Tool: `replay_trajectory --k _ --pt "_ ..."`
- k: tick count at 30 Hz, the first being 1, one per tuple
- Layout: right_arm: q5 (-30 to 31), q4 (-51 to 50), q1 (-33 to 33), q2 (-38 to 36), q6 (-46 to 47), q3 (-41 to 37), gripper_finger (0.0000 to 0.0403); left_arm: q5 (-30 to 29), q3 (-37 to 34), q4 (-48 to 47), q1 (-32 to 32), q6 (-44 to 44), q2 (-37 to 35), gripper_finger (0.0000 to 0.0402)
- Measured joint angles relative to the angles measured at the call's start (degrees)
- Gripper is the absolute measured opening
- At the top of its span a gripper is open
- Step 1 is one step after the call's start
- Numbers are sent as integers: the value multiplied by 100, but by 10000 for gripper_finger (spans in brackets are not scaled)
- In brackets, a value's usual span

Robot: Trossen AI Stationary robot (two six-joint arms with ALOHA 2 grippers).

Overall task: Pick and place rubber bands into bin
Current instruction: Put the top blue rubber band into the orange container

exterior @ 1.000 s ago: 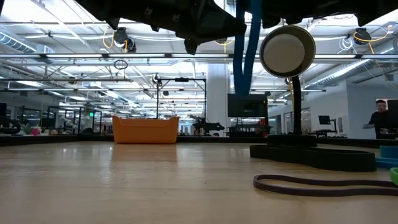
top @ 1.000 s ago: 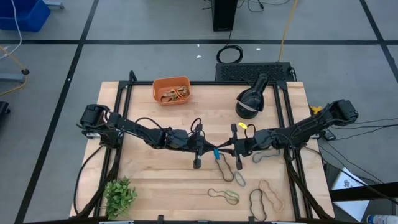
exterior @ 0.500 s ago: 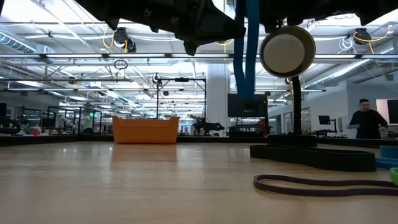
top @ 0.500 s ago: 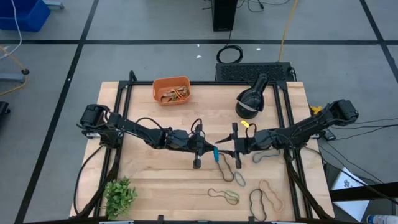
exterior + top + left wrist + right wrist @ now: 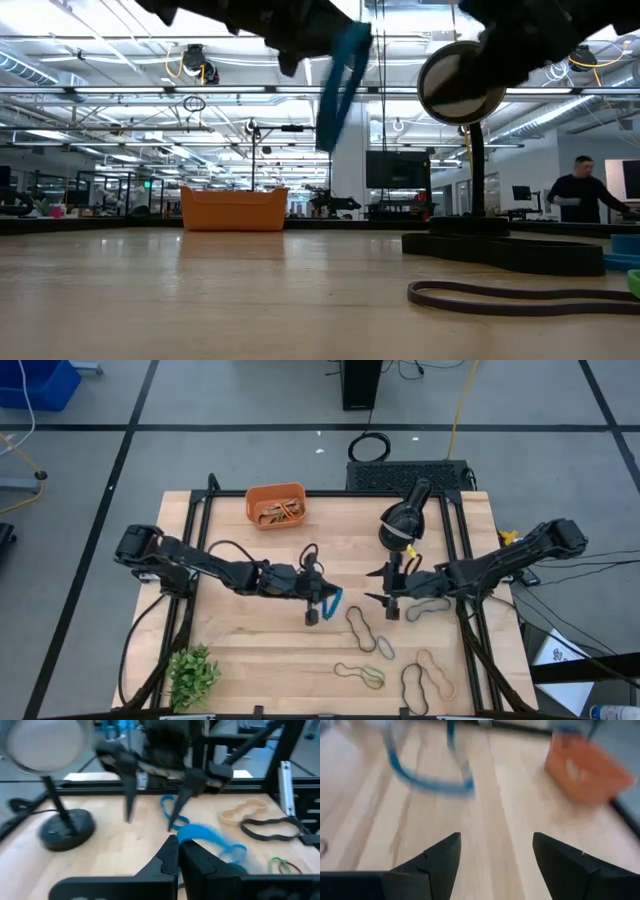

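A blue rubber band hangs from my shut left gripper above the middle of the table; in the low view this rubber band dangles well clear of the wood. My right gripper stands open just to its right, facing it with nothing between its fingers. The orange bin sits at the far edge with several rubber bands inside. More rubber bands lie flat on the near right of the table. My left gripper pinches one end of the blue rubber band between its two fingertips. The fingers come nearly level from the table's left. The rest of the loop hangs slack beyond and below them, lifted clear of the table.
A black desk lamp stands at the far right, close behind my right gripper. A small green plant sits at the near left corner. Loose bands lie at the near right and under the right arm. A person is in the room beyond.
My right gripper has opened, let go of the blue rubber band and drawn back toward the table's right edge, tipping down. My left gripper has kept hold and pulled a little toward the left; the band now hangs from it alone and swings.
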Motion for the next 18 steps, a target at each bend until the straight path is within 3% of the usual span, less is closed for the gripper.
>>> replay_trajectory --k 4,10,18 --pt "-6 -391 0 -59 516 -261 240 -488 4 -660 59 65 -577 6" --pt "-6 -354 0 -58 1036 -793 240 -1984 1 -1698 435 374 -1551 5" --pt "-6 997 -13 -61 569 -1130 242 -2568 8 -1992 1931 483 -1986 5"
